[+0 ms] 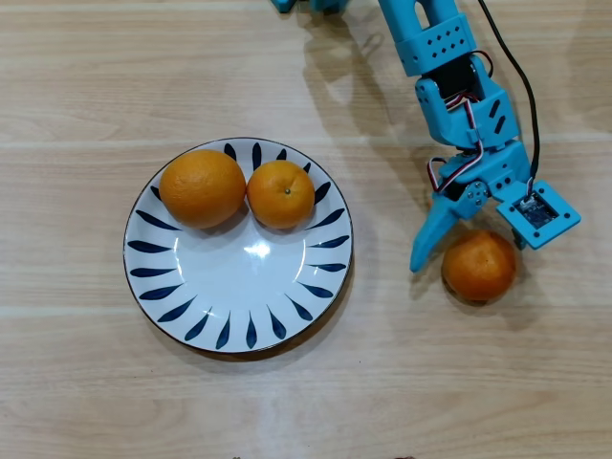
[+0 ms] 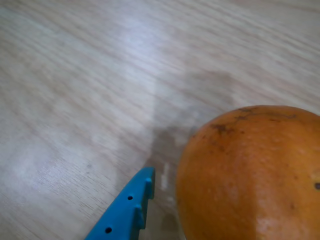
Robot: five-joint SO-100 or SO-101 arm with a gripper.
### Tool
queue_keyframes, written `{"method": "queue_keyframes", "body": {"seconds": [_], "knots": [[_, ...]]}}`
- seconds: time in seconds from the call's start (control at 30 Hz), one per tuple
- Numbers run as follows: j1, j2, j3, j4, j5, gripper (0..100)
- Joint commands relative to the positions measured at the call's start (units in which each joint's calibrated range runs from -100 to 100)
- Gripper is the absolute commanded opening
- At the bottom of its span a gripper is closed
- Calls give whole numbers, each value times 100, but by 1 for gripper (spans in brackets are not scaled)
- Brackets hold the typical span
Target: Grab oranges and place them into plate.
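Oranges number three in the overhead view, and two of them already sit on the plate (image 1: 330,277): the largest orange (image 1: 202,187) lies at the plate's upper left, and a smaller orange (image 1: 281,194) lies just to its right, the two touching or nearly so. The plate rests on the pale wooden table (image 1: 86,382). A third orange (image 1: 478,266) lies on the bare table well to the right of the plate, at about the height of the plate's middle in that view. The blue arm (image 1: 449,67) reaches down from the top edge toward this fruit. The gripper (image 1: 469,251) stands spread wide around the upper part of the third orange: one long blue finger (image 1: 432,232) slants down on the fruit's plate side, with its tip just beside the skin, while the other side, carrying the small camera block (image 1: 537,213), sits over the fruit's upper right. In the wrist view the third orange (image 2: 250,175) fills the lower right corner, and the blue finger tip (image 2: 131,210) shows just to its left with a narrow strip of table between them, so the finger is not pressing the fruit.
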Motion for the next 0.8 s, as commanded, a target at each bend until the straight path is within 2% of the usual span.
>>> {"method": "queue_keyframes", "body": {"seconds": [0.0,0.23,0.77], "knots": [[13,-76,-251,-134,-27,44],[-20,-76,-215,-134,-27,33],[-76,-160,-215,-117,-27,33]]}}
